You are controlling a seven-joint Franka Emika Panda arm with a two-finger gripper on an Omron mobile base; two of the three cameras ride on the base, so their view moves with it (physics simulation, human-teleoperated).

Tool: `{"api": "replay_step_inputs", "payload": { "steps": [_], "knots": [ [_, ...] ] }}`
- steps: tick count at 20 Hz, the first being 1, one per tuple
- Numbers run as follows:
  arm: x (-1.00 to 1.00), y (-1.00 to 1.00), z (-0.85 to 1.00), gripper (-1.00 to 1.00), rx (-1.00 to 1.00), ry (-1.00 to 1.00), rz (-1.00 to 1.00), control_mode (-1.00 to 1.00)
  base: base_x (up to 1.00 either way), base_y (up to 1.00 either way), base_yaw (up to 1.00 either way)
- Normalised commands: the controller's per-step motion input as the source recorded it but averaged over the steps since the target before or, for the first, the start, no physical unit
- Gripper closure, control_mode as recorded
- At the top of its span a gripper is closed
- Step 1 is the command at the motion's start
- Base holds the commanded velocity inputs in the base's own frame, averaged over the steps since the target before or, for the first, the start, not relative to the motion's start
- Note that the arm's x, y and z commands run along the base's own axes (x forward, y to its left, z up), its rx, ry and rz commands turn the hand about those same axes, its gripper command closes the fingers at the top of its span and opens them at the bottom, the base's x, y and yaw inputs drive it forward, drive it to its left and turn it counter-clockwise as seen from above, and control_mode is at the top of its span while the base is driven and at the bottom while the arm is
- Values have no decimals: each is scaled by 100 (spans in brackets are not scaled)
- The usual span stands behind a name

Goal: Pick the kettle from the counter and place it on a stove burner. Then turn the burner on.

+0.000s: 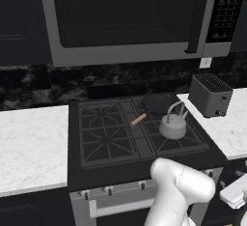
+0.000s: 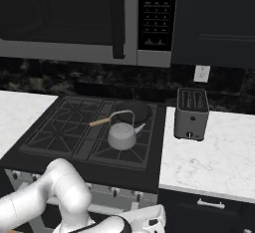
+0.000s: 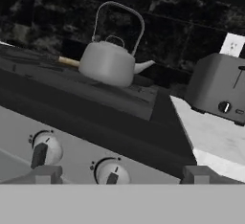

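The small squat silver-grey metal kettle (image 1: 172,125) is already sitting on the front-right black cast-iron stove burner (image 2: 127,152), and the wide-open, empty gripper (image 3: 122,174) is facing the round silver knobs (image 3: 111,173), burner unlit.

Kitchen, dim rendered light. Back wall: dark marbled backsplash (image 1: 43,82) with pale mottling. White outlet plate (image 2: 201,73) on that wall, just above the toaster (image 2: 191,113). Over-range microwave (image 1: 130,17) hangs above, silver frame, dark door, control panel on its right side. Dark upper cabinets (image 2: 216,18) flank it. Toaster is boxy, grey, two slots on top, a knob low on its front; stands near the wall. Range front (image 3: 72,137) is silver with round knobs (image 3: 46,149) in a row. Dark lower cabinet (image 2: 209,209) to the right carries a pale bar handle.
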Motion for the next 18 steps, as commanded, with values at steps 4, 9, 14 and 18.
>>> {"api": "replay_step_inputs", "payload": {
  "steps": [4,9,14,18],
  "knots": [
    [30,-6,-5,-100,35,0,0,-100,0,0,0],
    [6,-10,0,-100,33,0,0,-100,0,0,0],
    [0,-12,-34,-100,23,-1,0,-100,0,0,0],
    [0,0,-56,-100,9,-9,0,-100,0,0,0]
  ]
}}
